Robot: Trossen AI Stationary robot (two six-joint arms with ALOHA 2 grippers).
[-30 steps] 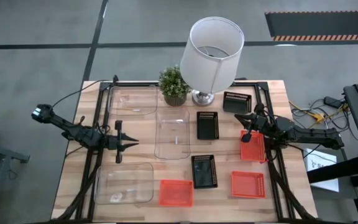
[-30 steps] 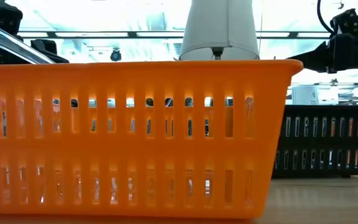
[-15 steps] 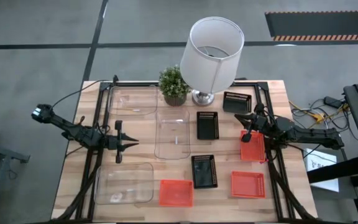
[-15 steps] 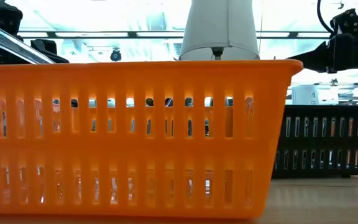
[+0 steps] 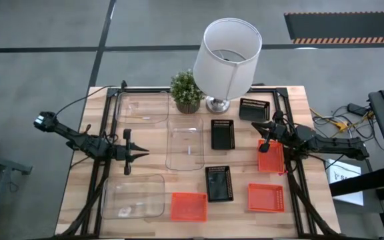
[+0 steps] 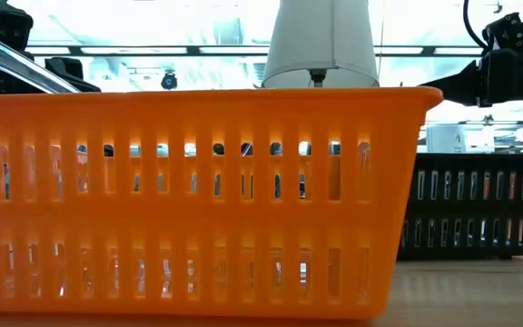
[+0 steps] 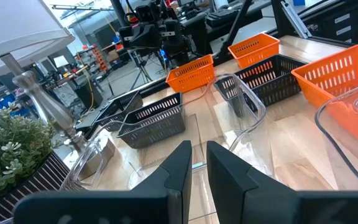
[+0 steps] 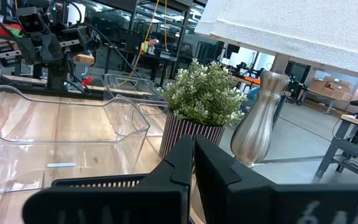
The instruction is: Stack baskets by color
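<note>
Three orange baskets (image 5: 271, 156) (image 5: 266, 197) (image 5: 189, 207) sit on their bases on the table's right and near part. Three black baskets (image 5: 254, 109) (image 5: 223, 134) (image 5: 219, 183) stand around the middle. Three clear bins (image 5: 142, 108) (image 5: 185, 143) (image 5: 133, 196) are on the left and centre. None is stacked. My left gripper (image 5: 145, 153) (image 7: 199, 152) hovers shut between the two left bins, holding nothing. My right gripper (image 5: 256, 126) (image 8: 194, 146) hovers shut above the far end of the right orange basket, also holding nothing.
A white-shaded lamp (image 5: 227, 57) and a small potted plant (image 5: 187, 92) stand at the table's far middle. In the low view the near orange basket (image 6: 189, 200) fills most of the picture, with a black basket (image 6: 479, 209) behind it. Bare wood shows at the table's near right corner.
</note>
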